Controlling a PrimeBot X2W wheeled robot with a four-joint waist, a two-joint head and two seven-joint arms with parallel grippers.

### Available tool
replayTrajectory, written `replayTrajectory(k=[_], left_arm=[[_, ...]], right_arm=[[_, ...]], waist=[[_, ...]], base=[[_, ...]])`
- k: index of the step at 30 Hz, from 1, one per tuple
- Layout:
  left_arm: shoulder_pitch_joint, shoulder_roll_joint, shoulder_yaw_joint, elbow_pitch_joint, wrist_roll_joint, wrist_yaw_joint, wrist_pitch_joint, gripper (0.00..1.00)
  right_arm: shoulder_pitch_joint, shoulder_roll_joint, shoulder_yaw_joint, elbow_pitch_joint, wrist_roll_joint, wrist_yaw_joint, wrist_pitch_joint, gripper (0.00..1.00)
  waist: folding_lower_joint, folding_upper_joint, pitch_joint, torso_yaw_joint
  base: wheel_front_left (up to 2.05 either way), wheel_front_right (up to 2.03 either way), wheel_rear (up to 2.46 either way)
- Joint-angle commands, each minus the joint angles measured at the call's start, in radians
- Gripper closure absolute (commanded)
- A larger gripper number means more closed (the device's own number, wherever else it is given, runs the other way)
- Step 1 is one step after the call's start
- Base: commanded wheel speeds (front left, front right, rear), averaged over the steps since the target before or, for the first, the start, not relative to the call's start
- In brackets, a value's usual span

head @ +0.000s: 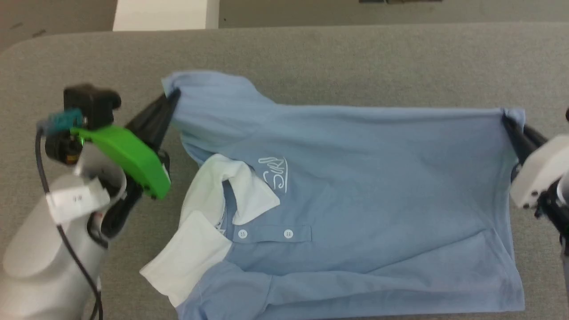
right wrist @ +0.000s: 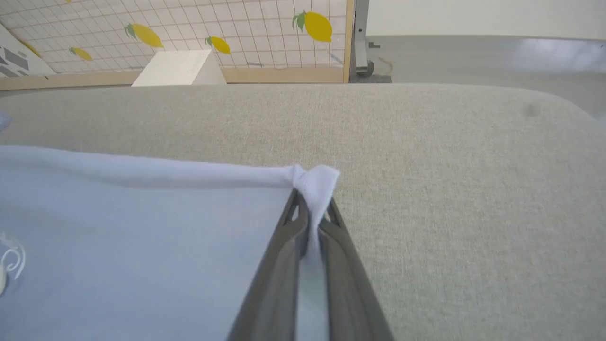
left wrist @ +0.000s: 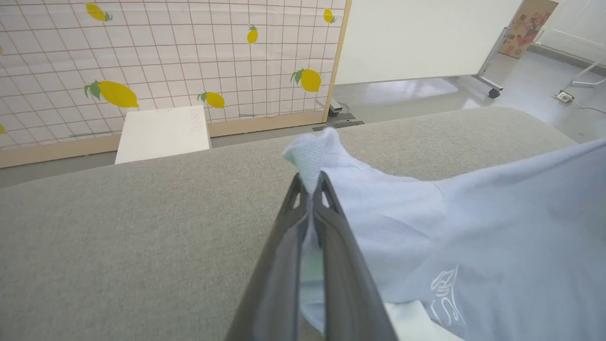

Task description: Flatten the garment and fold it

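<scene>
Dark tapered fingers of the left gripper [left wrist: 310, 182] are pinched shut on a bunched sleeve tip of the garment [head: 364, 186]; the right gripper [right wrist: 310, 199] is likewise closed on the far hem corner, with cloth squeezed up between its tips. The polo lies sideways on the grey felt-like table [head: 311, 62], its far edge drawn taut between the two holds. I'd judge it light, limp and stretchy, a fine knit that sags and creases readily, so corners and seams are the sensible grips. The white collar [head: 209, 178] is stiffer and splayed open; the cursive logo [head: 275, 173] and two buttons [head: 242, 234] face up.
</scene>
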Motion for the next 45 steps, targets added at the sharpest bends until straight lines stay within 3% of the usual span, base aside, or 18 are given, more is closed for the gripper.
replayTrajectory(k=[1, 8, 11, 16, 22, 29, 40, 43, 44, 45], left_arm=[[0.054, 0.015, 0.007, -0.04, -0.017, 0.016, -0.011, 1.0], [0.346, 0.065, 0.042, -0.283, -0.073, 0.13, -0.026, 1.0], [0.531, 0.094, 0.054, -0.408, -0.123, 0.204, -0.005, 1.0], [0.728, 0.115, 0.055, -0.531, -0.226, 0.269, 0.052, 1.0], [0.849, 0.137, 0.065, -0.585, -0.326, 0.307, 0.11, 1.0], [0.848, 0.108, 0.035, -0.52, -0.352, 0.293, 0.127, 1.0], [0.689, 0.004, -0.032, -0.217, -0.328, 0.227, 0.136, 1.0], [0.66, -0.012, -0.039, -0.162, -0.323, 0.217, 0.136, 1.0], [0.651, -0.017, -0.039, -0.146, -0.321, 0.214, 0.132, 1.0], [0.644, -0.02, -0.041, -0.132, -0.319, 0.211, 0.13, 0.91]], right_arm=[[0.05, 0.011, -0.012, -0.031, 0.023, -0.002, 0.006, 1.0], [0.287, 0.068, -0.072, -0.204, 0.084, -0.002, 0.067, 1.0], [0.414, 0.109, -0.106, -0.284, 0.109, -0.002, 0.127, 1.0], [0.554, 0.141, -0.158, -0.32, 0.138, -0.002, 0.196, 1.0], [0.639, 0.152, -0.201, -0.322, 0.139, -0.002, 0.245, 1.0], [0.627, 0.162, -0.167, -0.271, 0.099, -0.002, 0.233, 1.0], [0.529, 0.174, -0.097, -0.042, 0.055, -0.002, 0.155, 0.99], [0.501, 0.172, -0.087, 0.014, 0.052, -0.002, 0.128, 0.83], [0.492, 0.17, -0.083, 0.032, 0.053, -0.002, 0.12, 0.71], [0.482, 0.169, -0.079, 0.048, 0.053, -0.002, 0.111, 0.49]], waist=[[0.0, -0.0001, -0.058, 0.023], [0.0, -0.0001, -0.121, 0.026], [0.0, -0.0001, -0.145, 0.021], [0.0, -0.0001, -0.166, 0.021], [0.0, -0.0001, -0.179, 0.021], [0.0, -0.0001, -0.191, 0.01], [0.0, -0.0001, -0.203, 0.005], [0.0, -0.0001, -0.199, 0.004], [0.0, -0.0001, -0.197, 0.004], [0.0, -0.0001, -0.194, 0.003]], base=[[0.0, 0.0, 0.0], [0.0, 0.0, 0.0], [0.0, 0.0, 0.0], [0.0, 0.0, 0.0], [0.0, 0.0, 0.0], [0.0, 0.0, 0.0], [0.0, 0.0, 0.0], [0.0, 0.0, 0.0], [0.0, 0.0, 0.0], [0.0, 0.0, 0.0]])
